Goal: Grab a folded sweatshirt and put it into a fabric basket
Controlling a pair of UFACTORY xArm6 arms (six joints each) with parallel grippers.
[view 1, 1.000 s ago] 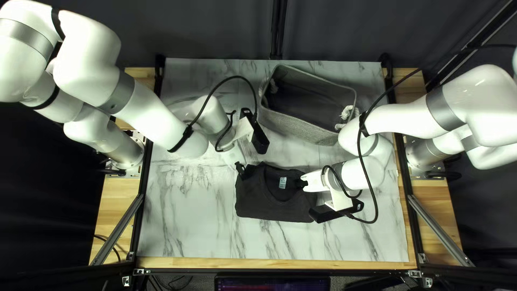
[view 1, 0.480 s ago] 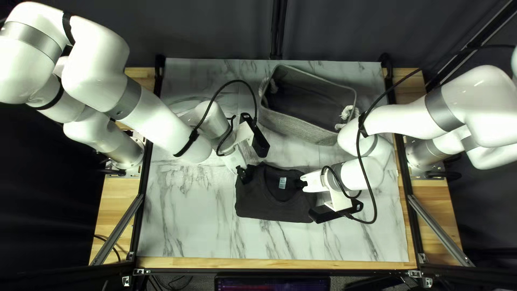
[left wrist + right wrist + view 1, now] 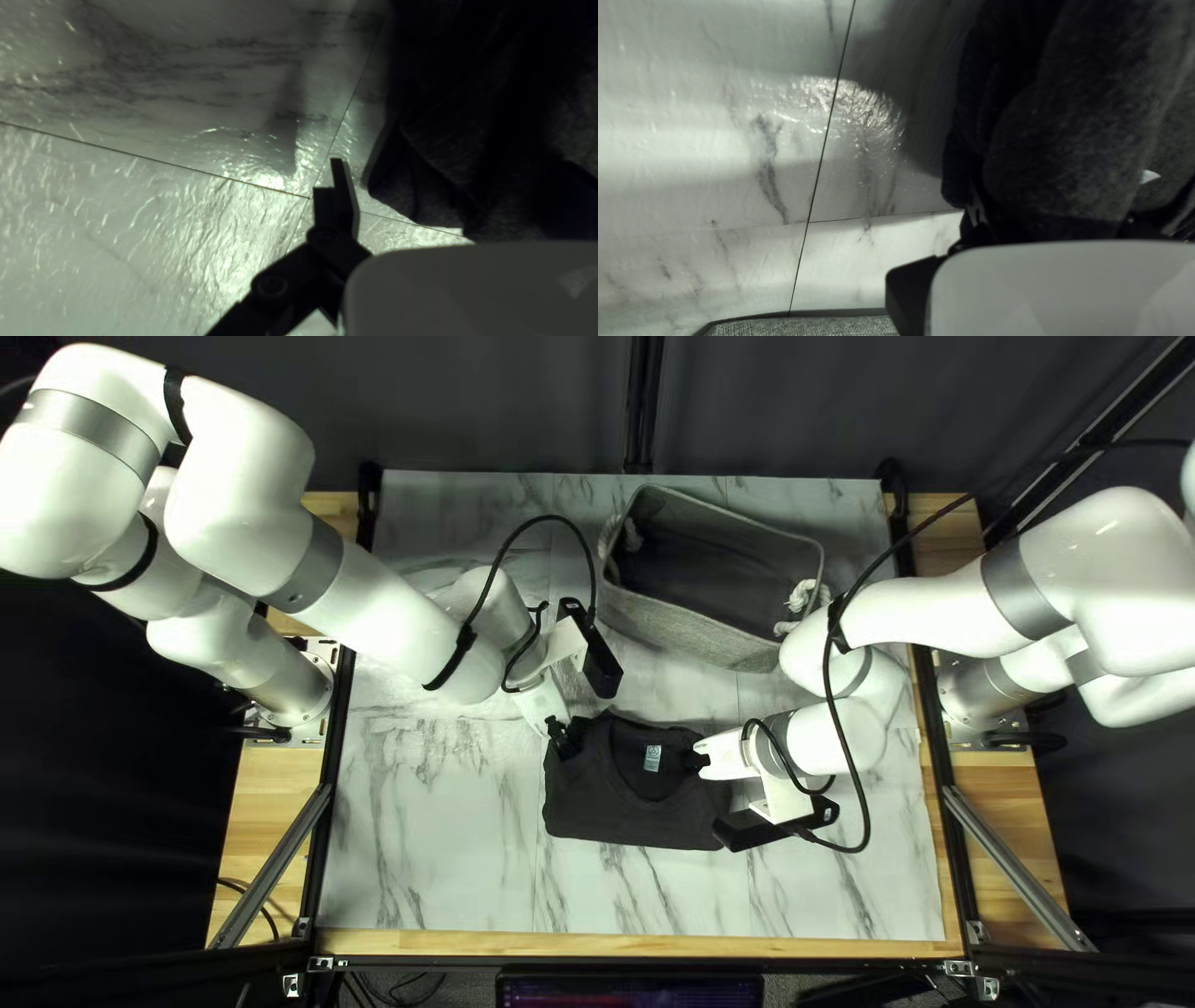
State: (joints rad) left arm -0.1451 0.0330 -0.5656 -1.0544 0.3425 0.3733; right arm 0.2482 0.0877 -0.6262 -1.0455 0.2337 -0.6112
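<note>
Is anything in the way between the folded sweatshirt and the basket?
Nothing visible is in the way. Between the sweatshirt and the basket there's just a strip of marbled tabletop. The left arm and right arm come in from either side of it.

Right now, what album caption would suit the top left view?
Two white robot arms reach down to a folded dark sweatshirt, a grey fabric basket beyond it.

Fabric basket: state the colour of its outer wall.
Grey, faintly flecked; the fabric basket shows it best in the top left view.
</note>
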